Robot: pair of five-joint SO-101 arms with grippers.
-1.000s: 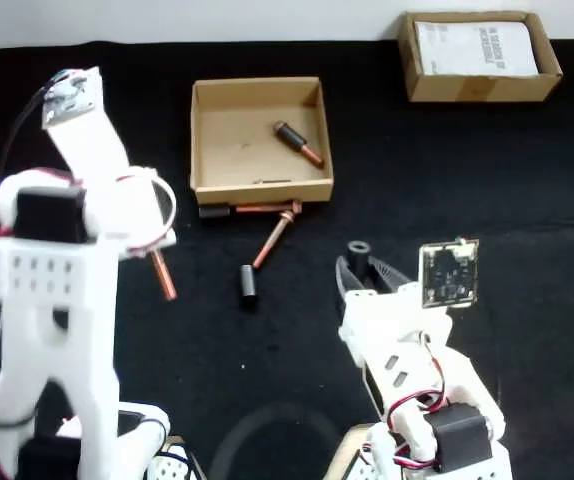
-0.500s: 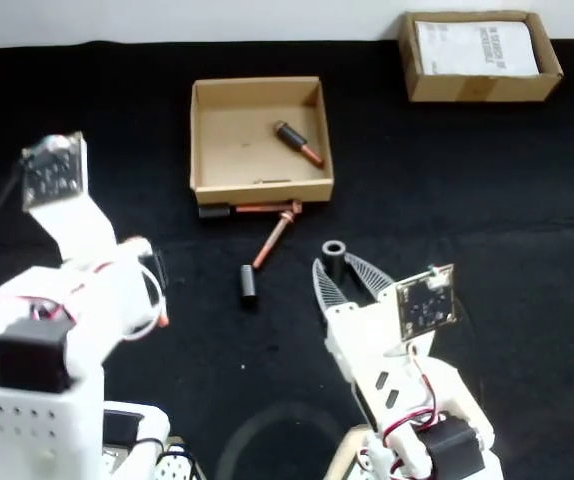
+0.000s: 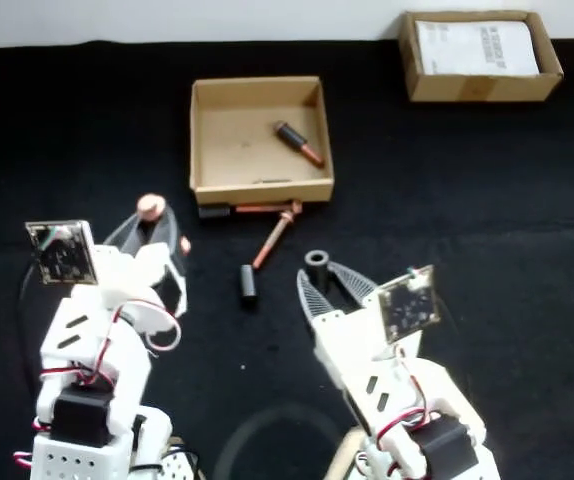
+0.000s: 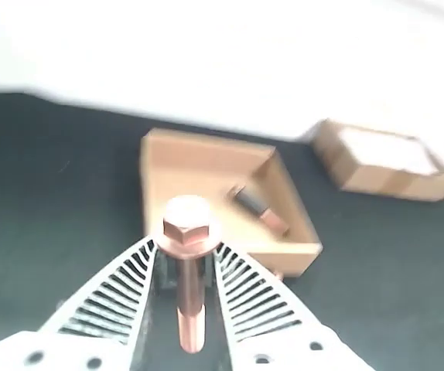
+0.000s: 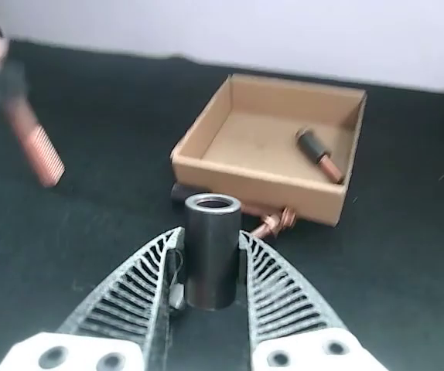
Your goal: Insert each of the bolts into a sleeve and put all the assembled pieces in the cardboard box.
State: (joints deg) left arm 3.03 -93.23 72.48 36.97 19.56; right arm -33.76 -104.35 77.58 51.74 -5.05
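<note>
Since my left arm turned, my left claw point(image 4: 185, 246), clamped on a bolt point(image 4: 189, 297), hangs near the table's point(image 3: 487, 200) front-left corner. The bolt stands upright across my fingertips point(image 4: 114, 297), head up. My right claw point(image 5: 211, 234) grips an upright sleeve point(image 5: 212, 263) mid-front.

The light is bright and even. The white wall point(image 4: 206, 46) glares strongly; shadows on the black table point(image 3: 467, 200) are faint.

Black tabletop point(image 3: 527, 250) beneath a plain white wall point(image 3: 167, 20)
</note>
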